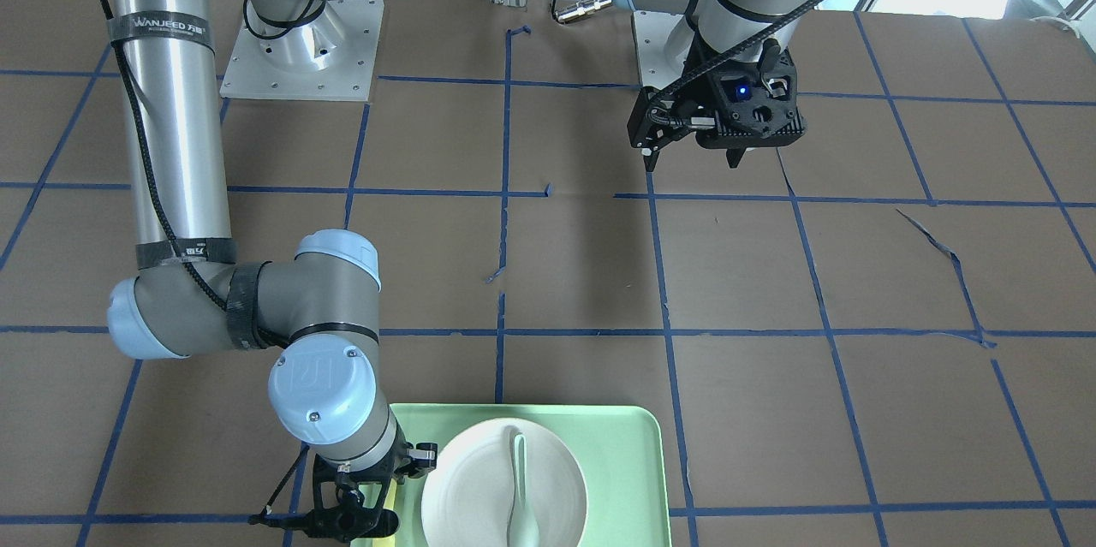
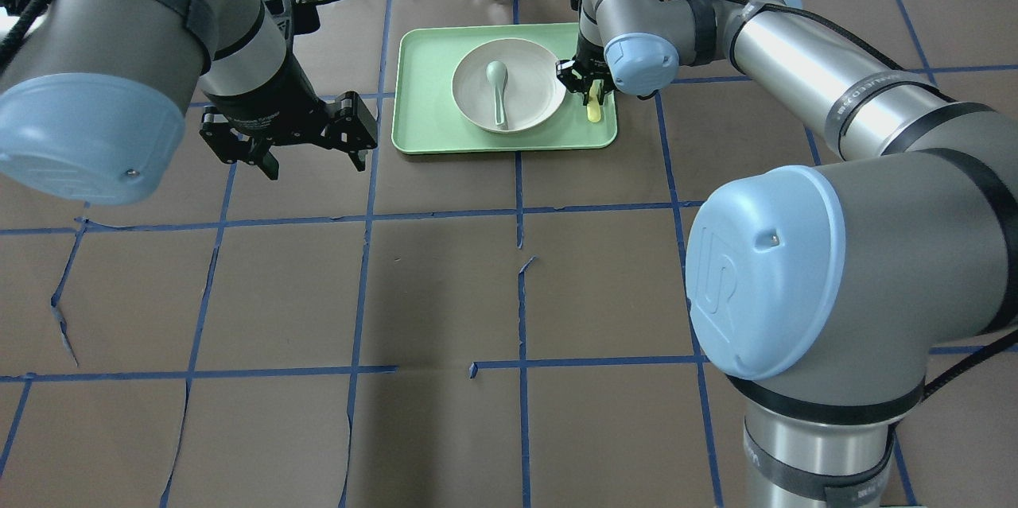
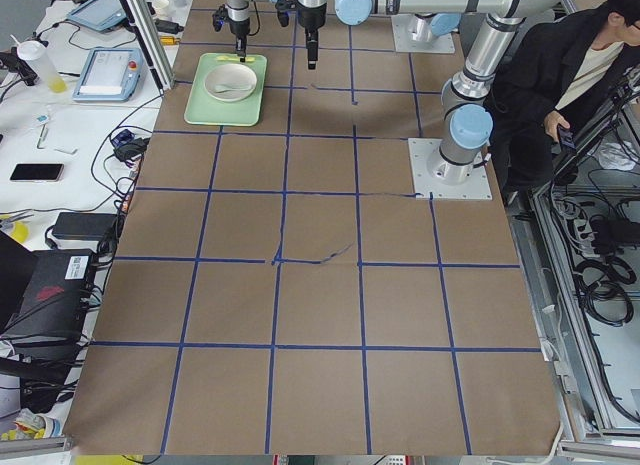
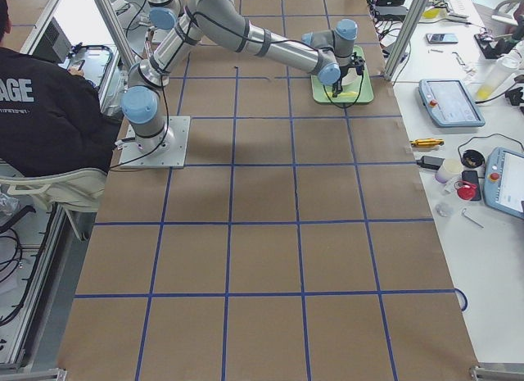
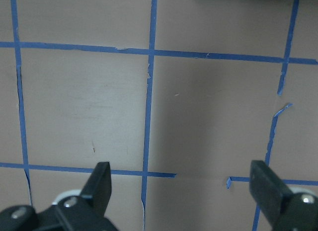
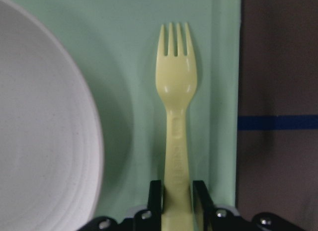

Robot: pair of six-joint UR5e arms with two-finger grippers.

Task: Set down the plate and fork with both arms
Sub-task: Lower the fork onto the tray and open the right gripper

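Note:
The off-white plate (image 2: 531,87) sits in a mint-green tray (image 2: 429,138) at the far middle of the table and also shows in the front view (image 1: 475,487). The yellow fork (image 6: 176,92) lies along the tray's strip between the plate (image 6: 39,141) and the tray's right rim; its tip shows in the overhead view (image 2: 593,110). My right gripper (image 6: 177,191) is opening around the fork's handle, low over the tray (image 2: 584,85). My left gripper (image 2: 314,162) is open and empty above bare table, left of the tray (image 5: 181,176).
A pale mint-green spoon (image 2: 498,87) lies in the plate. The table is brown paper with a blue tape grid. Cables and small items lie beyond the far edge. A person sits by the robot's bases in the side views.

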